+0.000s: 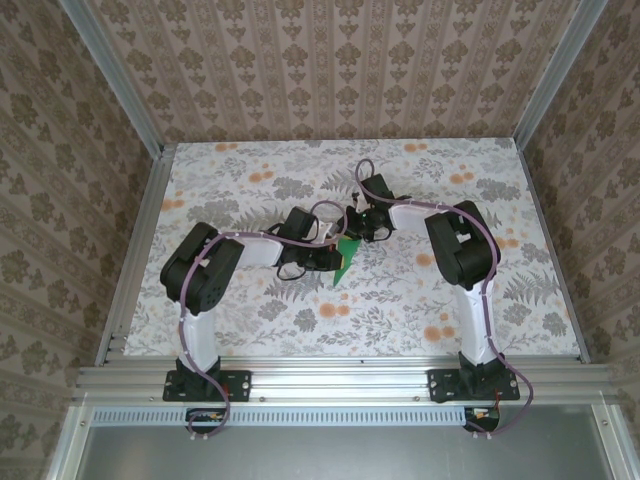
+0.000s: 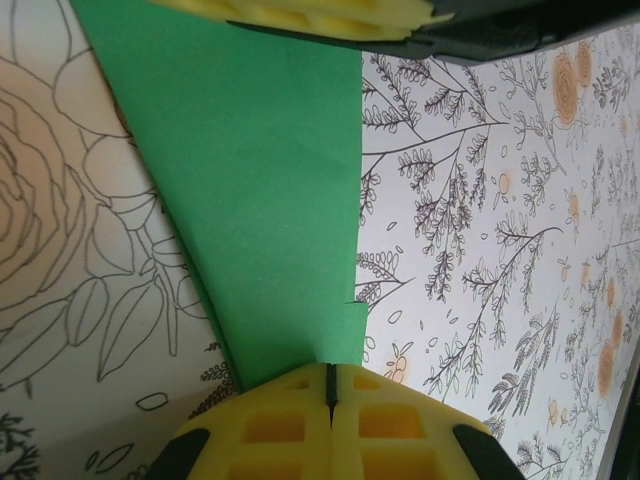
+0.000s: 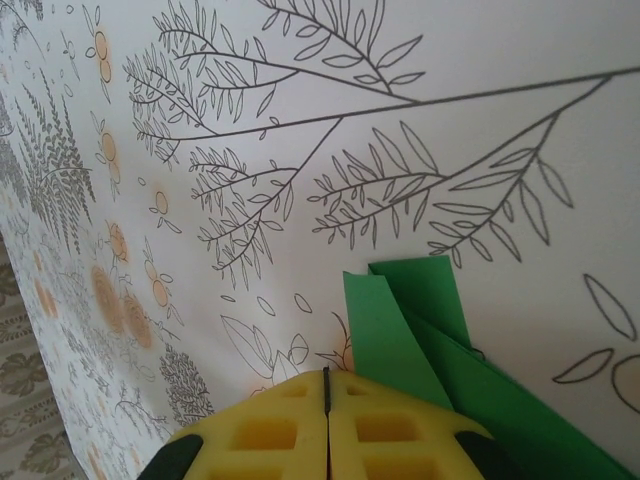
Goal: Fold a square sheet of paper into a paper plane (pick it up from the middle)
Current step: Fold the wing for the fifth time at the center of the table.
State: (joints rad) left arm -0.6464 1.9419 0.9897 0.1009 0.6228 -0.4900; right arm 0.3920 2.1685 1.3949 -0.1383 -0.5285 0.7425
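Place: lab-like robot test cell
Frame: aluminium rails (image 1: 330, 380) at 6 o'clock
Walls: patterned panels (image 1: 330, 70) at 12 o'clock
Table (image 1: 400, 320): floral print

**Bright, even light; near edges go soft**

Soft, diffuse light falls from above, and the arms (image 1: 205, 270) cast only faint, short shadows on the table (image 1: 400, 320). The overhead view is sharp throughout. In the wrist views the floral print is crisp. The yellow pads (image 2: 250, 400) at the frame edge blur slightly, and the green paper (image 2: 260, 180) has a thin shadow along its left edge.
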